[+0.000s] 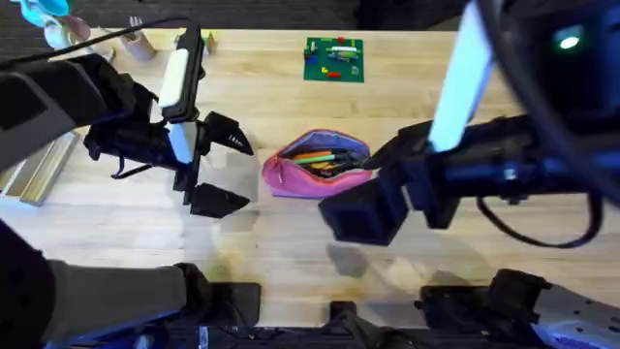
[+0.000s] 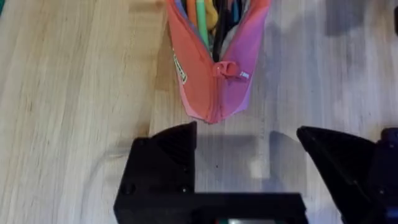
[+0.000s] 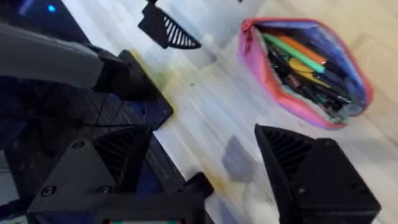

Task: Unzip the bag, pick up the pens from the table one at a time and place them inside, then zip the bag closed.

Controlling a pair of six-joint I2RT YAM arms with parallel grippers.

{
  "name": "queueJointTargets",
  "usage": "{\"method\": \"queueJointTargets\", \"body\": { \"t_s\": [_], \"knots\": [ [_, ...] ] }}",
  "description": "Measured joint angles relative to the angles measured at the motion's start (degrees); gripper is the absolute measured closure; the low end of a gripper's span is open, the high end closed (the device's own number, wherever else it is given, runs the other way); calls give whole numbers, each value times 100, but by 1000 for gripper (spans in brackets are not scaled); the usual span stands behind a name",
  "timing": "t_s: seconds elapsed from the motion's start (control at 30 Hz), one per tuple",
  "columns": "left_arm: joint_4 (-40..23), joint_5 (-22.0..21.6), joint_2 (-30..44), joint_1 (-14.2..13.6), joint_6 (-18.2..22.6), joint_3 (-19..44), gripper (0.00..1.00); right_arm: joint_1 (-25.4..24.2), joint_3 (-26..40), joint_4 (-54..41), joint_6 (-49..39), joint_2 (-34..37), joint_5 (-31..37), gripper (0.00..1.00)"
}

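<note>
Since the bag (image 1: 318,165) sits unzipped with pens (image 1: 325,156) inside, both released tools flank it, left tool (image 1: 225,167) lined up on its zipper pull (image 2: 229,70), right tool (image 1: 373,194) just beside it high above the desk (image 1: 291,262)

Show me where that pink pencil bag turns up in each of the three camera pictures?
Overhead: the bag lies open at the middle of the table, between the two grippers.
Left wrist: its zipper end points at the left gripper, whose fingers are spread.
Right wrist: it lies open beyond the right gripper.
Shared landmark: the green pen inside.
</note>
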Motion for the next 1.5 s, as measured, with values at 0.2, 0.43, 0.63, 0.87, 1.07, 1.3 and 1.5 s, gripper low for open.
{"method": "queueJointTargets", "body": {
  "t_s": [0.2,0.43,0.63,0.87,1.07,1.3,1.5],
  "knots": [
    [0,1,0,0,0,0,8,519,0,143,257,349,341,3],
    [0,1,0,0,0,0,7,1271,0,609,722,591,1424,3],
    [0,1,0,0,0,0,8,1630,0,703,1363,782,2377,3],
    [0,1,0,0,0,0,7,1809,0,1046,1729,1237,2704,3],
    [0,1,0,0,0,0,8,1823,0,1345,1827,1584,2751,3],
    [0,0,0,0,0,0,8,1823,0,1680,1977,1635,2700,3],
    [1,1,0,0,0,0,8,1823,0,1777,2056,1895,2700,3]
  ]
}}
